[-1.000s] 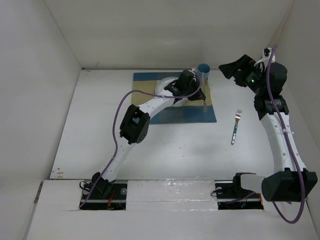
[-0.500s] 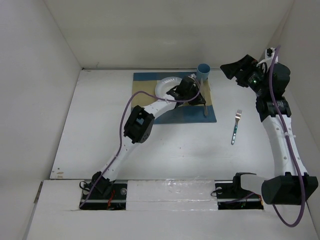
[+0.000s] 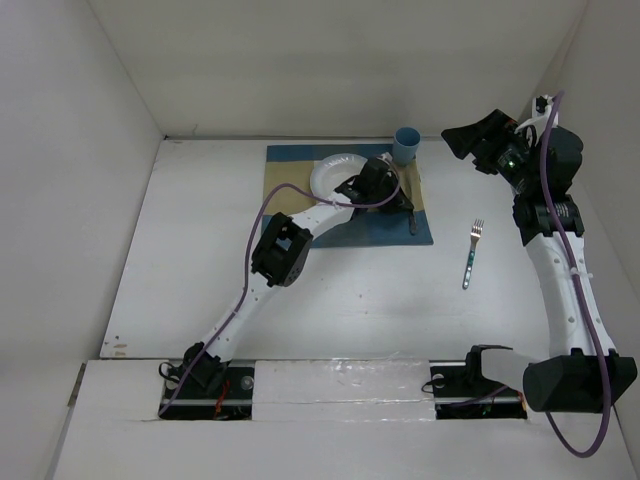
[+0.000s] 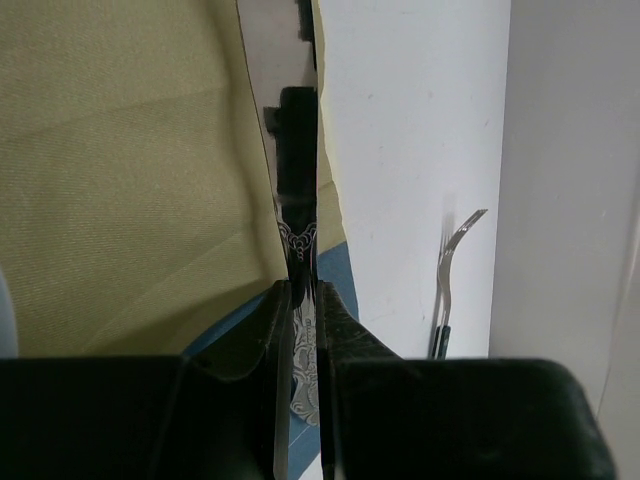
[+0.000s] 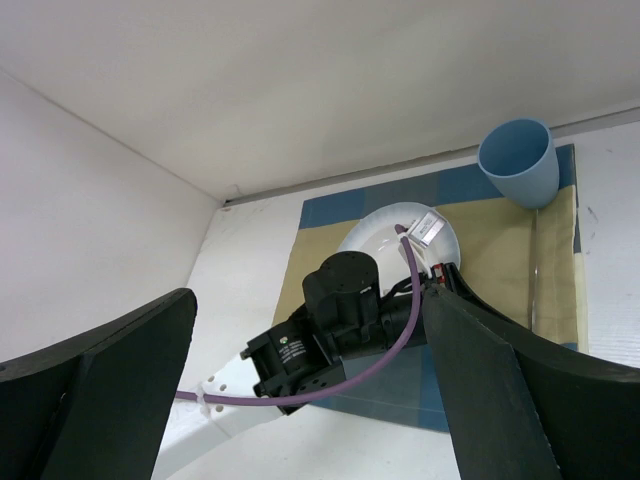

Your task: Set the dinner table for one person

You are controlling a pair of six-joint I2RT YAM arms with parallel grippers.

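Silver knife (image 4: 298, 240) in L jaws.

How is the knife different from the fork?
The knife is pinched between the left fingers; the fork lies free, with nothing touching it. The knife is at the placemat's right edge; the fork is off it, on the bare white table. Both are slim, shiny cutlery.
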